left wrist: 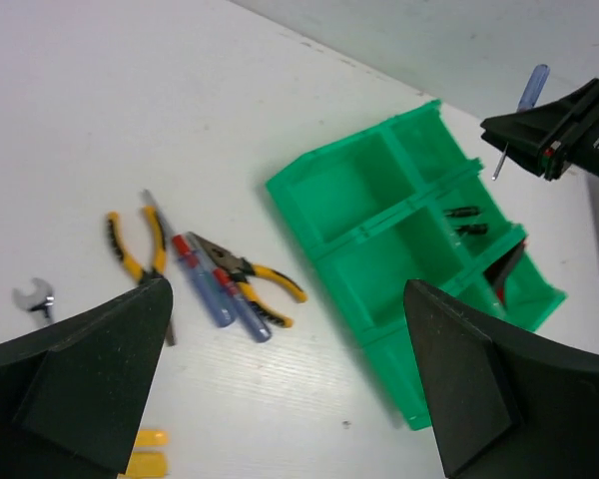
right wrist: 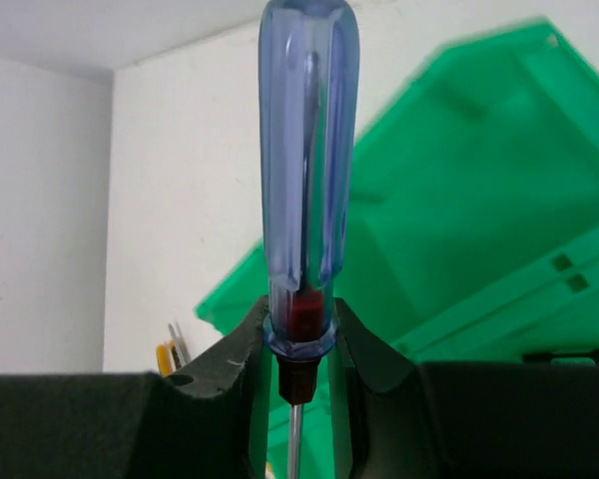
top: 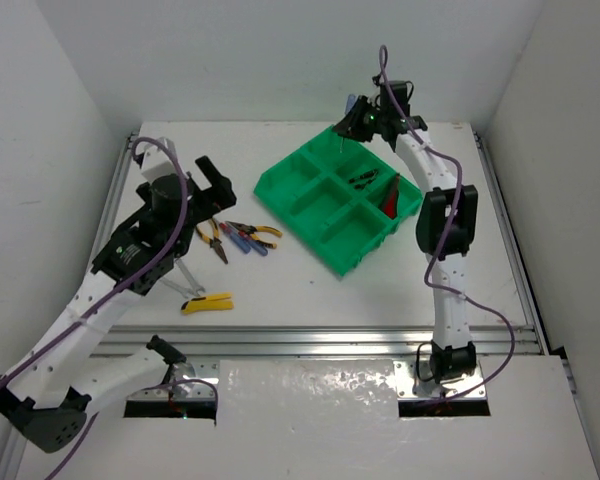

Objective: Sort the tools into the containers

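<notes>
The green organizer tray (top: 310, 215) lies at the table's middle. My right gripper (top: 354, 120) hovers over the tray's far corner, shut on a blue-handled screwdriver (right wrist: 307, 150) that stands upright, shaft down; it also shows in the left wrist view (left wrist: 527, 90). Red-handled pliers (top: 392, 195) and small black pieces (top: 362, 180) lie in right-side compartments. My left gripper (top: 218, 180) is open and empty above the loose tools: yellow pliers (left wrist: 135, 239), two blue screwdrivers (left wrist: 208, 291), a second pair of yellow pliers (left wrist: 250, 281), a wrench (left wrist: 35, 297) and a yellow two-handled tool (top: 208, 302).
White walls close in the table on the left, back and right. A metal rail (top: 310, 335) runs along the near edge. The tray's left compartments (left wrist: 344, 195) show nothing inside.
</notes>
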